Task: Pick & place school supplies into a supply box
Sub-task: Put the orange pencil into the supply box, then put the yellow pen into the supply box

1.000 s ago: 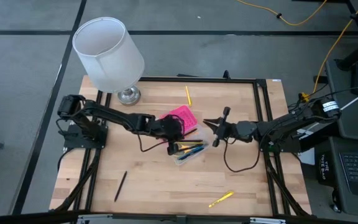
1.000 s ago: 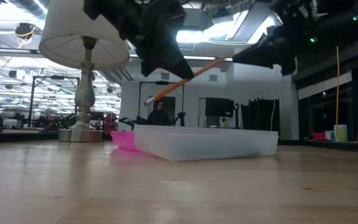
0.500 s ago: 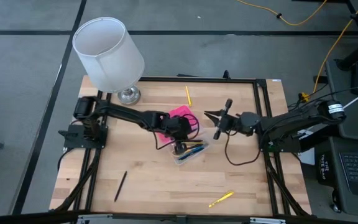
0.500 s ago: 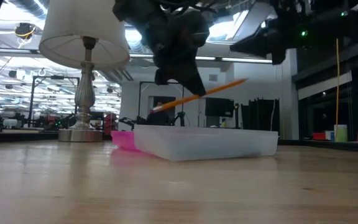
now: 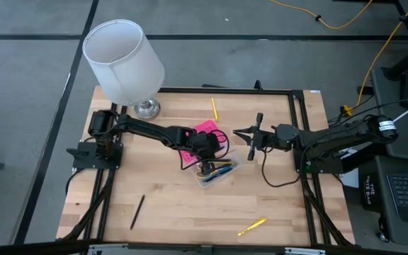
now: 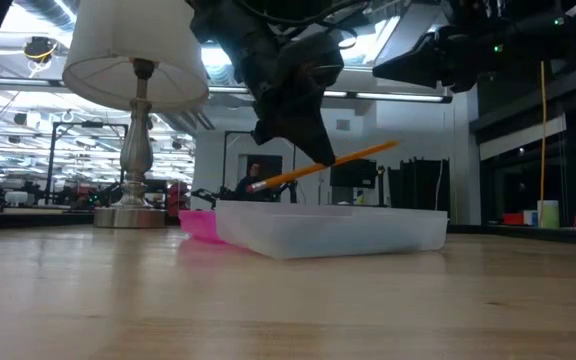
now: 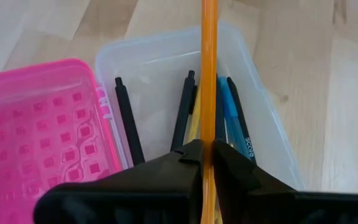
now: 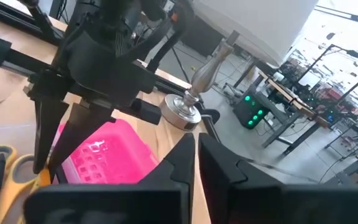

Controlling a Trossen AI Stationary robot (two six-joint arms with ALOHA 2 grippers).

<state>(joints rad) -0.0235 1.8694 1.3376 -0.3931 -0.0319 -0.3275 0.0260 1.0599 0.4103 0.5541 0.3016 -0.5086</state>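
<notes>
The left gripper point(image 7: 207, 163) is clamped on a thin orange pencil point(image 6: 323, 164), tilted just above the clear plastic box with its pink lid point(image 5: 205, 130) open. If it lets go now, the high end could catch the rim and tip out. A second ago this gripper was higher above the box. The right gripper point(image 8: 196, 152), nearly closed and empty, hangs to the right.

L arm point(image 5: 147, 129) reaches mid-table, fingers point(image 7: 229, 165) pinched; R arm point(image 5: 331, 139) hovers, fingers together.
</notes>
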